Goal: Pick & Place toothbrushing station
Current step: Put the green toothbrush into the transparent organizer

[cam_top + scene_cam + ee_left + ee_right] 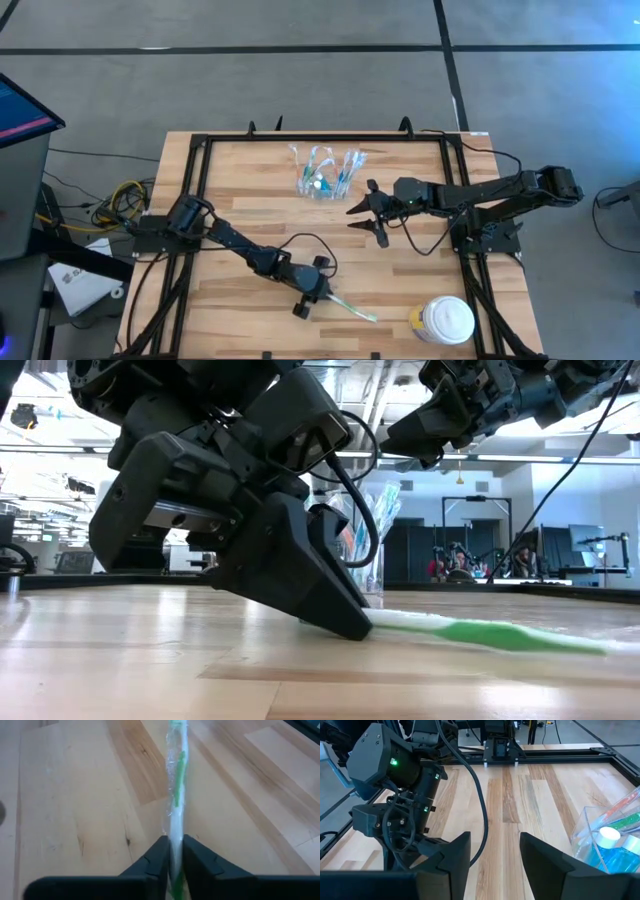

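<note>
Pinching green toothbrush at table's near edge w/ left gripper; right gripper waits spread, empty.

High view: brush lies flat on table near the front, beside white jar; clear holder w/ other brushes + teal tube sits well apart toward the back, right gripper just beside it.
Low view: left fingers tipped down onto the wood, clamped on brush's whitish end; green part trails out flat.
Left wrist view: both fingers squeezed against the thin handle, brush looks wrapped in clear film.
Right wrist view: jaws wide, nothing between; holder at frame edge.
Judgement: brush light, thin, slick in film, prob. pivots when held by one end — grip nearer mid-handle steadier.
</note>
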`<state>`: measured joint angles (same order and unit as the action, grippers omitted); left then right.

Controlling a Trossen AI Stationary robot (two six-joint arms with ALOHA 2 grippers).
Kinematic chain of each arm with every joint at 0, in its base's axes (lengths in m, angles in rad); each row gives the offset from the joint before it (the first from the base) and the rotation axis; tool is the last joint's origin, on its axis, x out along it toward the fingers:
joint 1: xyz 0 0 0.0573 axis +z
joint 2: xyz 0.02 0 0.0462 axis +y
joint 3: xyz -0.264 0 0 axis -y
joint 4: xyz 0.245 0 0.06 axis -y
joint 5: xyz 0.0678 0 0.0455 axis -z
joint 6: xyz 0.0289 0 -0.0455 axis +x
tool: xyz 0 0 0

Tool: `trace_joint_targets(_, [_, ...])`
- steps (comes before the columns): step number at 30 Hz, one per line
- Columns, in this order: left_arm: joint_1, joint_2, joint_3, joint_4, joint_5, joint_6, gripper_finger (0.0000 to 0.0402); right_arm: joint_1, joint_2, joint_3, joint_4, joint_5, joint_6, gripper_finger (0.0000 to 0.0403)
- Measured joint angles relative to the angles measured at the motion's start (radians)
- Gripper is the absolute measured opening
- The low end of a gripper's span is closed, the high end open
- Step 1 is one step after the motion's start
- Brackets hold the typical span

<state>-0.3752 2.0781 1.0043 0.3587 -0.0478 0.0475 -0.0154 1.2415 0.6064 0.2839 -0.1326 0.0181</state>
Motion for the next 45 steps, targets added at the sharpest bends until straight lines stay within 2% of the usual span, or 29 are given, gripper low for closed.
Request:
trace_joint_targets(4, [0.003, -0.014, -0.002, -0.011, -0.005, 0.000, 0.0015, 0.000, 0.000, 0.000, 0.000, 0.000, 0.000, 0.0159])
trace_joint_targets(14, [0.003, -0.092, -0.007, -0.061, -0.040, -0.015, 0.0015, 0.000, 0.000, 0.000, -0.003, 0.000, 0.000, 0.0154])
trace_joint_targets(27, [0.003, -0.113, -0.015, -0.045, -0.034, -0.037, 0.0014, 0.000, 0.000, 0.000, -0.013, 0.000, 0.000, 0.0150])
trace_joint_targets(31, [0.006, -0.172, -0.065, -0.045, -0.038, -0.055, 0.0014, 0.000, 0.000, 0.000, -0.016, 0.000, 0.000, 0.0148])
trace_joint_targets(34, [0.006, -0.245, -0.127, -0.031, -0.080, -0.068, 0.0014, 0.000, 0.000, 0.000, -0.017, 0.000, 0.000, 0.0148])
trace_joint_targets(45, [0.003, -0.474, -0.440, 0.329, -0.086, -0.107, 0.0014, 0.000, 0.000, 0.000, -0.009, 0.003, -0.002, 0.0142])
